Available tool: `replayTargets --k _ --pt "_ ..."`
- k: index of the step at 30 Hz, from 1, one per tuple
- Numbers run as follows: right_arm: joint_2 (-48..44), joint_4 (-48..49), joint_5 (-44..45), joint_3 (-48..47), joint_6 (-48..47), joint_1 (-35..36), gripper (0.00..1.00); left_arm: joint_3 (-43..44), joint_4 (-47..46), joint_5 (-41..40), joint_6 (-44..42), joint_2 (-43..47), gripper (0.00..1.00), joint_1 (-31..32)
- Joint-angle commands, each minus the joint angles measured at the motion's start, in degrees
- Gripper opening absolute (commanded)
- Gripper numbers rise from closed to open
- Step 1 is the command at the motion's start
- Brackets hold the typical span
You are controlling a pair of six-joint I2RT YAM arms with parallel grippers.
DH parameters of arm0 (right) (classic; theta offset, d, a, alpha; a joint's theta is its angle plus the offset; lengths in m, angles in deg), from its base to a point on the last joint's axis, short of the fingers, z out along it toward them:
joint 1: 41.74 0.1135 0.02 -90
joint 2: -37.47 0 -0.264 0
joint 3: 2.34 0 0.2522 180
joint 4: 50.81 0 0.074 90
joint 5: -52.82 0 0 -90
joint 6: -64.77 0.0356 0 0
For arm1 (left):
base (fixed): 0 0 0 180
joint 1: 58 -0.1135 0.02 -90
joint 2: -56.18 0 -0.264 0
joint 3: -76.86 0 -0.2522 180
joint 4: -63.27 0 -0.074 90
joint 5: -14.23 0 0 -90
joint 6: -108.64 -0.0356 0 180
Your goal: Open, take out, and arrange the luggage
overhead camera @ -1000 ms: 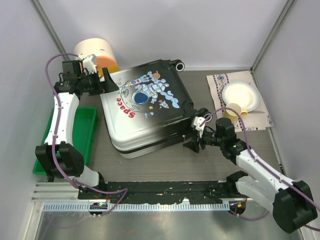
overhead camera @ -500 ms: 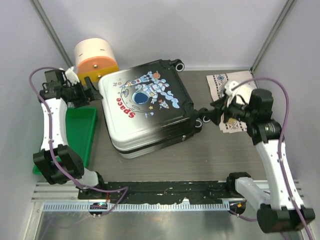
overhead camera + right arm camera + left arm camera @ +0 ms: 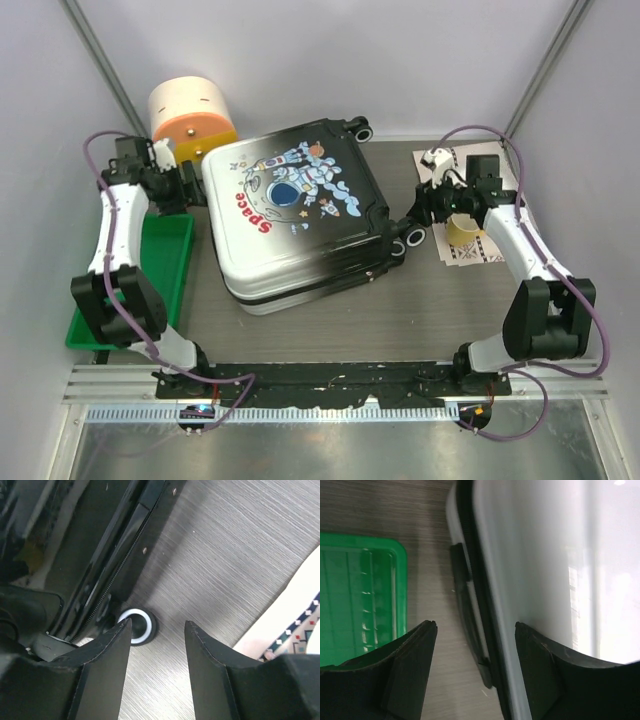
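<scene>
The luggage (image 3: 300,215) lies flat and closed in the middle of the table, astronaut "Space" print facing up. My left gripper (image 3: 195,187) is at its far left edge, open. In the left wrist view the left gripper (image 3: 475,625) straddles the zip seam of the white shell (image 3: 535,555), with one finger (image 3: 540,665) over the shell. My right gripper (image 3: 413,212) hangs open just right of the case. In the right wrist view the right gripper (image 3: 157,622) is above bare table, with a black-and-white wheel (image 3: 141,626) of the luggage (image 3: 100,545) beside its left finger.
A green tray (image 3: 160,260) sits left of the case, under my left arm, and shows as the green tray (image 3: 360,605) in the left wrist view. A cream-and-orange cylinder (image 3: 192,112) stands at the back left. A patterned placemat (image 3: 470,250) with a yellow cup (image 3: 463,230) lies right of the case.
My right arm swung from the case's near right corner up to its right side by the wheel. My left gripper pulled away, then returned to the left edge. The case shifted slightly.
</scene>
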Motion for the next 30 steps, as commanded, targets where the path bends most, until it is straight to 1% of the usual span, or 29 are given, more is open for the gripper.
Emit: replayTargets --k 1,3,4,5,6,7,8,9,11,12,13,14,16,17,18,19,20,21,23,25,26,28,29,30 --pt "-7.07 -3.41 -6.09 5.82 -9.48 3.85 0.53 4.77 -0.58 4.18 -0.01 -8.87 0.7 10.25" --pt "-9.09 -5.95 -6.98 9.59 -12.22 5.26 0.53 9.32 -0.85 4.26 -0.45 -11.69 0.69 11.49" --pt "-11.02 -8.22 -7.68 10.66 -13.8 5.78 0.53 11.1 -0.67 4.7 -0.8 -15.1 0.69 12.37" --pt "-11.82 -9.55 -8.12 11.62 -14.77 7.27 0.53 12.94 -0.41 5.31 -1.15 -16.53 0.69 12.55" --pt "-12.7 -10.7 -8.47 13.37 -15.48 7.98 0.53 17.14 0.38 5.75 -1.5 -18.28 0.69 12.55" --pt "-14.36 -11.58 -9.08 14.35 -15.57 9.03 0.53 19.53 1.08 5.93 -1.5 -19.69 0.7 12.55" --pt "-15.33 -11.5 -9.18 15.23 -15.05 10.09 0.53 22.25 3.7 5.67 -2.03 -22.23 0.75 12.47" --pt "-16.39 -11.06 -9.18 16.8 -14.26 12.88 0.53 27.76 5.47 5.5 -3.86 -23.12 0.77 12.55" --pt "-19.36 -7.38 -8.57 18.13 -9.19 15.53 0.53 32.54 9.5 4.71 -5.45 -24.01 0.83 11.94" --pt "-20.34 -5.89 -8.13 19.44 -7.07 18.33 0.53 35.08 10.13 4.44 -5.98 -23.58 0.84 11.59" --pt "-21.22 -2.83 -7.78 19.98 -5.48 19.66 0.53 35.72 10.66 4.44 -6.16 -22.88 0.86 10.63" --pt "-22.62 -1.41 -6.81 20.85 -2.33 21.07 0.53 35.81 10.84 4.35 -6.34 -21.83 0.92 9.84" --pt "-23.69 1.75 -6.37 21.39 0.23 24.05 0.53 33.71 10.49 4.18 -7.3 -17.96 0.95 7.82" --pt "-24.65 2.29 -7.15 21.65 1.03 24.42 0.54 32.74 11.01 4.26 -8.0 -16.82 0.97 7.11" --pt "-25.18 2.82 -7.59 21.83 2.52 24.68 0.56 31.26 11.72 4.79 -8.36 -14.98 0.98 5.97" --pt "-25.71 3.09 -7.33 21.66 3.05 24.69 0.57 30.63 12.59 5.84 -11.93 -14.26 0.98 5.53" --pt "-26.41 3.09 -6.2 21.04 3.49 24.6 0.58 30.02 14.43 6.28 -13.09 -13.56 0.98 5.35" --pt "-27.98 3.0 -2.71 20.69 3.24 24.42 0.61 28.88 14.97 6.55 -13.63 -12.6 0.98 5.35" --pt "-29.92 2.92 -0.92 20.51 1.92 20.84 0.61 27.64 15.76 8.39 -14.69 -11.45 0.98 5.35" --pt "-30.72 2.22 -2.93 20.07 0.6 16.01 0.63 25.71 14.98 11.45 -14.08 -9.87 0.97 5.26" --pt "-30.29 1.08 -5.03 18.68 -0.62 9.37 0.63 25.01 13.67 12.34 -13.11 -9.43 0.97 5.17" --pt "-26.88 -3.12 -9.24 16.57 -4.82 3.71 0.64 23.69 12.69 14.79 -12.84 -8.2 0.97 5.26" --pt "-25.38 -4.28 -9.87 14.38 -6.42 -0.84 0.64 23.33 12.17 15.25 -13.02 -7.84 0.96 5.26" --pt "-24.06 -4.99 -10.14 13.58 -7.91 -2.72 0.65 23.24 11.99 15.77 -13.1 -7.75 0.96 5.26"
